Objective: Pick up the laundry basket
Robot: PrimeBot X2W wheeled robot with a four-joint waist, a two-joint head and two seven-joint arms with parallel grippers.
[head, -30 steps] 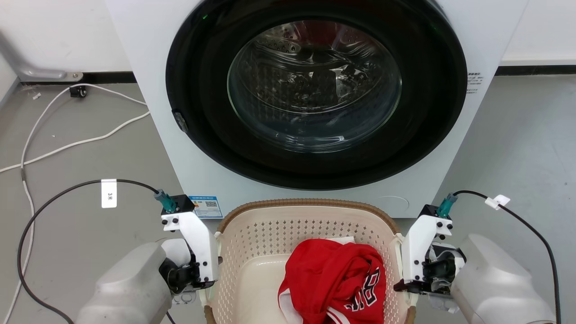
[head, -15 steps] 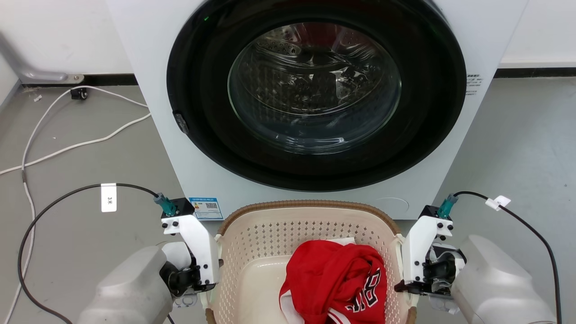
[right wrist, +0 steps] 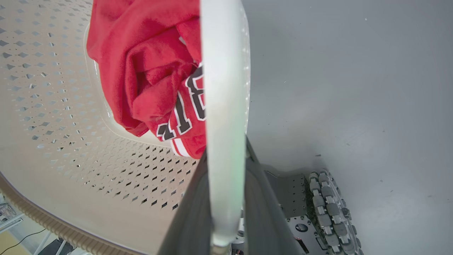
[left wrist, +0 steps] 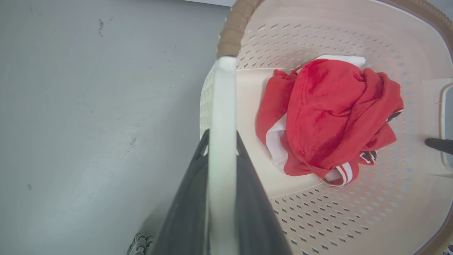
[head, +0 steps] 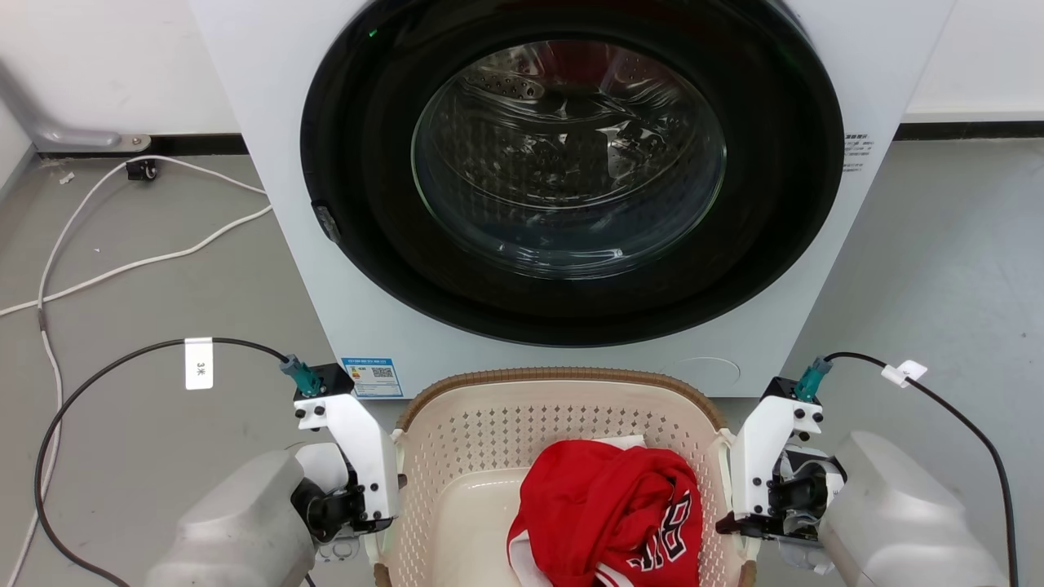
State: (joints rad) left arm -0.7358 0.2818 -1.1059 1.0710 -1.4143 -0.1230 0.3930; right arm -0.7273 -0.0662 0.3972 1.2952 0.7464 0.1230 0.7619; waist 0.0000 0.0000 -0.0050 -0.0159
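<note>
Plastic laundry basket (head: 563,377) looks stiff and light to us; left gripper (left wrist: 222,136) pinches its handles (left wrist: 223,88) at nine o'clock, right gripper (right wrist: 226,152) at three.

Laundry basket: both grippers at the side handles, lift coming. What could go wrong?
1. The left gripper and right gripper each pinch only a thin white side handle of the laundry basket. An uneven rise could tilt it or let a handle slip.
2. The red jersey is heaped toward the right side, so the load may pull that way.
3. The laundry basket sits close in front of the washer, so a forward swing could bump it.
</note>
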